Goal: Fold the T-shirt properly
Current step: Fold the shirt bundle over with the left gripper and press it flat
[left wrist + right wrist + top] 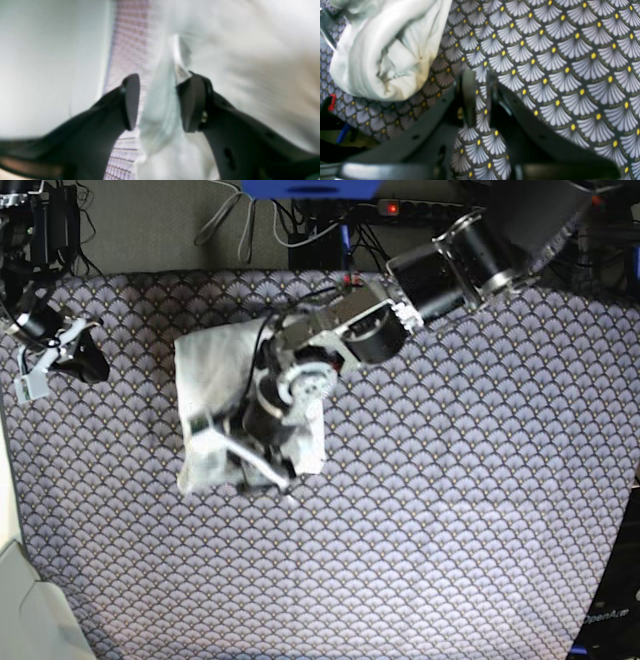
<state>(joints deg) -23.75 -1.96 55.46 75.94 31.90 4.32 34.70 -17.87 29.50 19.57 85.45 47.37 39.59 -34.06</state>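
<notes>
The white T-shirt [215, 365] lies bunched in a rough rectangle on the patterned tablecloth, left of centre in the base view. My left gripper [250, 455] hangs over its near edge. In the blurred left wrist view that gripper [160, 82] is open, and a raised fold of the T-shirt [160, 110] stands between the fingers, touching only the right one. My right gripper [92, 367] is at the far left, apart from the shirt. In the right wrist view it [481, 75] is nearly closed on nothing, above the tablecloth, with a rolled edge of the T-shirt [387, 50] at upper left.
The scale-patterned tablecloth [450, 510] covers the table. Cables and a power strip [390, 208] run along the back edge. A pale surface [20, 600] lies beyond the table's left edge. The left arm's body [440, 270] stretches in from the back right.
</notes>
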